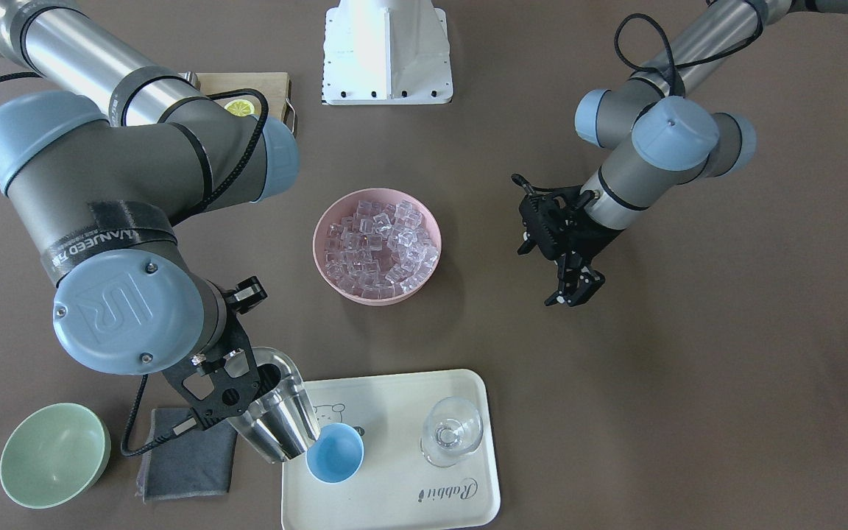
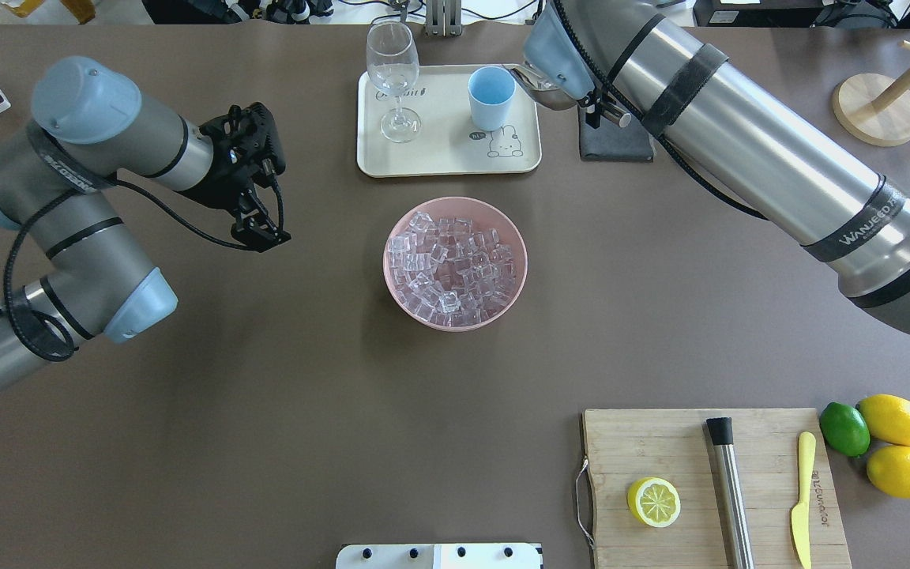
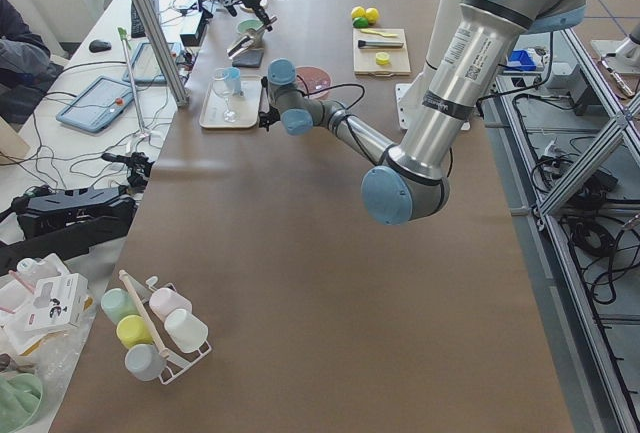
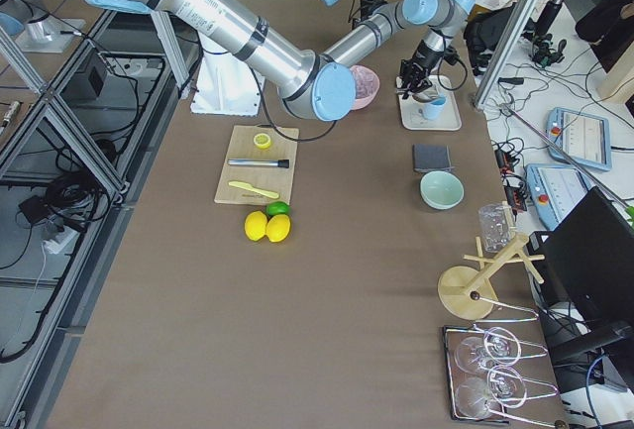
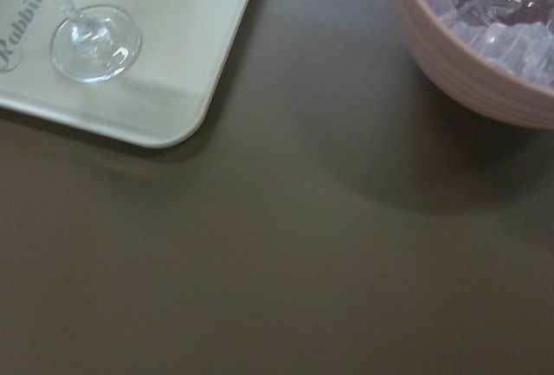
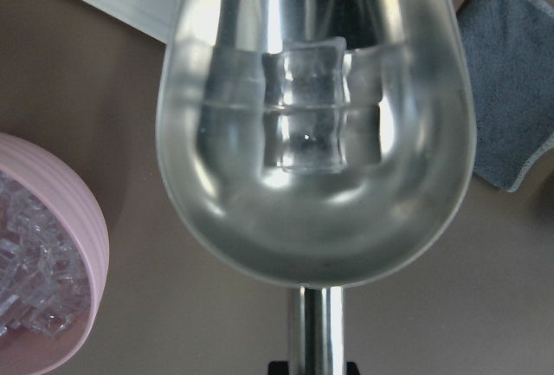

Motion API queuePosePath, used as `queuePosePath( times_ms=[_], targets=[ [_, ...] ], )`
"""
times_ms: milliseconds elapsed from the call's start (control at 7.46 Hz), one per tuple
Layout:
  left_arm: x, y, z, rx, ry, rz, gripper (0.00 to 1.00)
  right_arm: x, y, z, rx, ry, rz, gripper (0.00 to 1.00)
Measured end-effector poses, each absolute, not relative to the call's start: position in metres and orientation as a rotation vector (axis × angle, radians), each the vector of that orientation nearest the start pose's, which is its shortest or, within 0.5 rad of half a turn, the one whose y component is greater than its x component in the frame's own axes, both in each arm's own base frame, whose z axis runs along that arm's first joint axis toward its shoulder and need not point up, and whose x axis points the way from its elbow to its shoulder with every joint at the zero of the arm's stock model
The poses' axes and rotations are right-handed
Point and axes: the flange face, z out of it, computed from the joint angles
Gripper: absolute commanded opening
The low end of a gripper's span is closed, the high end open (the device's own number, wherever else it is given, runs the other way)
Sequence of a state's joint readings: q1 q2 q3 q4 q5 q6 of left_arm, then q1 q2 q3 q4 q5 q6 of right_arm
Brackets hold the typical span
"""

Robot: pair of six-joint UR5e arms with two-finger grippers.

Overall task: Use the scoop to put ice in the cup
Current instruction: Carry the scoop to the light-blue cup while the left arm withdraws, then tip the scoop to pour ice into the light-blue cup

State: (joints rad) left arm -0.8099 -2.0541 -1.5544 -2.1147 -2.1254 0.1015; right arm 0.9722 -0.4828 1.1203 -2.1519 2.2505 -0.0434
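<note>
Long brown-topped table (image 3: 300, 283), evenly lit. Aluminium frame posts (image 3: 150, 28) stood alongside. Tiled floor (image 4: 59, 280) ran with cables (image 4: 45, 196) beneath.

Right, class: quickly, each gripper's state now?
Left gripper: open, holding nothing.
Right gripper: shut on the scoop, beside the cup.

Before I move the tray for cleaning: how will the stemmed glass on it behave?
The stemmed glass looks top-heavy: a tall bowl on a thin stem over a small foot, so it probably tips if the tray jerks. It seems thin, clear and fragile. Its smooth foot may slide on the glossy tray.
</note>
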Motion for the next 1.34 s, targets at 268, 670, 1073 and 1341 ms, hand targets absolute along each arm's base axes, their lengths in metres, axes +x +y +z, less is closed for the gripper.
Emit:
queuePosePath(
  times_ms=[268,670,1073,1341],
  targets=[
    [0.346,-0.545,0.34,0.704,0.82,0.98,0.98,-0.4,-0.689,0.199,-0.184,-0.672,-0.648,0.0],
    [0.225,-0.56,0.383,0.569,0.844,0.812,0.98,-0.416,-0.694,0.194,-0.222,-0.671,-0.678,0.0],
    [0.123,-0.571,0.436,0.464,0.804,0.581,0.98,-0.425,-0.704,0.188,-0.241,-0.657,-0.702,0.0],
    [0.086,-0.565,0.463,0.349,0.814,0.348,0.98,-0.428,-0.714,0.18,-0.252,-0.633,-0.731,0.0]
  ],
)
